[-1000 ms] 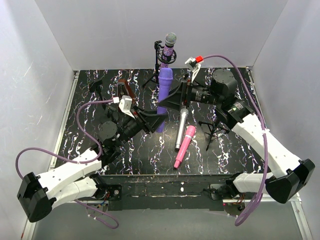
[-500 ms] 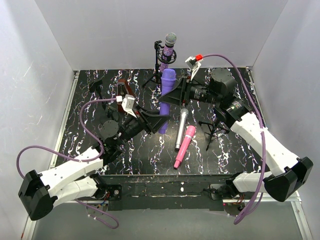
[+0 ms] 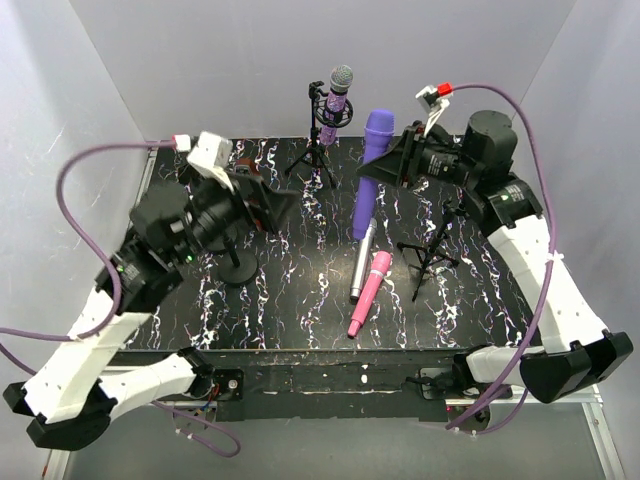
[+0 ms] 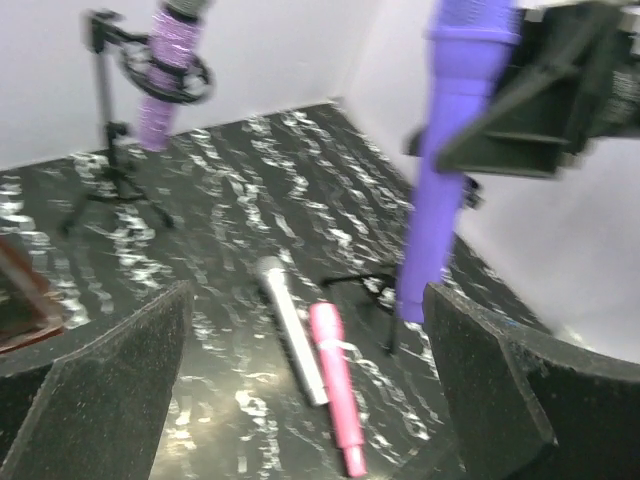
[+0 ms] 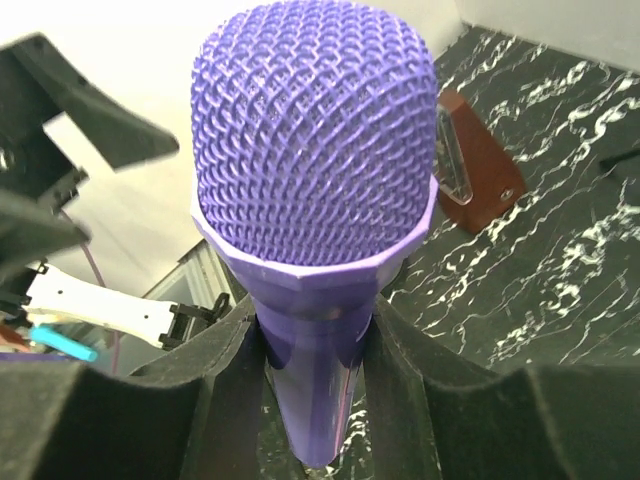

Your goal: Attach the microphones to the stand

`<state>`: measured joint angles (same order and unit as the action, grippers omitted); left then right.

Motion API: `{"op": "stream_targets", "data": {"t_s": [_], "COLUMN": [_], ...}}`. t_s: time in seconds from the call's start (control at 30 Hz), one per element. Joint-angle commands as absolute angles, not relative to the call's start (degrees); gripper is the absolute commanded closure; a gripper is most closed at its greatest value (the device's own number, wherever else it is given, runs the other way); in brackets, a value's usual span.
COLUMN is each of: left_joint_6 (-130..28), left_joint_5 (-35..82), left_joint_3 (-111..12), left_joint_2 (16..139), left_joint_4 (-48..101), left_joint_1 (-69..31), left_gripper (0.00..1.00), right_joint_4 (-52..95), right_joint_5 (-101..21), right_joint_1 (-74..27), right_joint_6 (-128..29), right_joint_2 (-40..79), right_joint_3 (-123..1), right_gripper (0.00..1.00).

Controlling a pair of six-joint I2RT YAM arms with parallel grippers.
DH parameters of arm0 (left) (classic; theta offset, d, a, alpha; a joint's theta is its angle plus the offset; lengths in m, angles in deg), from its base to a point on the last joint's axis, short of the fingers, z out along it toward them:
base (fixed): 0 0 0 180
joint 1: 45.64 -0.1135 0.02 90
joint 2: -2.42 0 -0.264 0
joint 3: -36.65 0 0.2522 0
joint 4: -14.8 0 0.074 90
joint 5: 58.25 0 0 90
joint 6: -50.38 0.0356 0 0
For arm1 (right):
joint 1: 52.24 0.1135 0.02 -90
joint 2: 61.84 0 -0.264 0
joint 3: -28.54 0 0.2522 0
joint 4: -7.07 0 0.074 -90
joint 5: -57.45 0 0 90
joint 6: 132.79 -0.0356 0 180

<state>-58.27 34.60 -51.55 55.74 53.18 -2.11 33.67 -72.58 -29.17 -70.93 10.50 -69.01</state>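
Violet microphone [image 3: 363, 208] upright in the air over the table [image 3: 190, 300], clenched just below its head by the right gripper [image 3: 378, 175], silver microphone [image 3: 361, 262] and pink microphone [image 3: 368, 292] lying side by side beneath, glittery microphone [image 3: 338, 97] in the back stand [image 3: 318, 152], left gripper [image 3: 270, 205] spread wide, grasping nothing.

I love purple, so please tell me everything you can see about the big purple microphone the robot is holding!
The violet microphone is plastic-looking, one colour all over. Its rounded head is criss-cross mesh above a faceted collar, and the handle narrows downward. It stands nearly upright, head up, above the black marbled table. The right gripper clamps it below the head between dark padded fingers. Nothing else seems to touch it.
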Motion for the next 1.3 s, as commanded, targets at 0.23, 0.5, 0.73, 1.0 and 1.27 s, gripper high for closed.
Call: {"op": "stream_targets", "data": {"t_s": [0.23,0.5,0.73,1.0,1.27], "left_joint_6": [-58.50,-64.67,-62.65,-58.08,-59.04], "left_joint_5": [51.68,65.76,71.45,71.31,71.03], "left_joint_3": [-73.63,-61.32,-60.89,-58.41,-55.95], "left_joint_2": [71.60,64.56,65.96,70.00,72.99], "left_joint_4": [90.09,86.75,83.77,76.47,74.35], "left_joint_1": [-11.45,-11.45,-11.45,-15.75,-17.77], "left_gripper": [0.02,0.07,0.11,0.27,0.46], "right_joint_4": [43.59,43.24,40.78,40.60,40.25], "right_joint_5": [-81.85,-85.02,-86.08,-88.54,-89.51], "right_joint_1": [-34.39,-34.92,-35.01,-35.27,-35.27], "right_joint_6": [-56.68,-55.79,-57.55,-57.90,-58.52], "right_joint_2": [9.44,9.44,9.00,8.12,7.24], "right_joint_3": [-74.08,-71.88,-68.72,-68.45,-67.57], "right_gripper": [0.99,0.99,0.99,0.99,0.99]}}
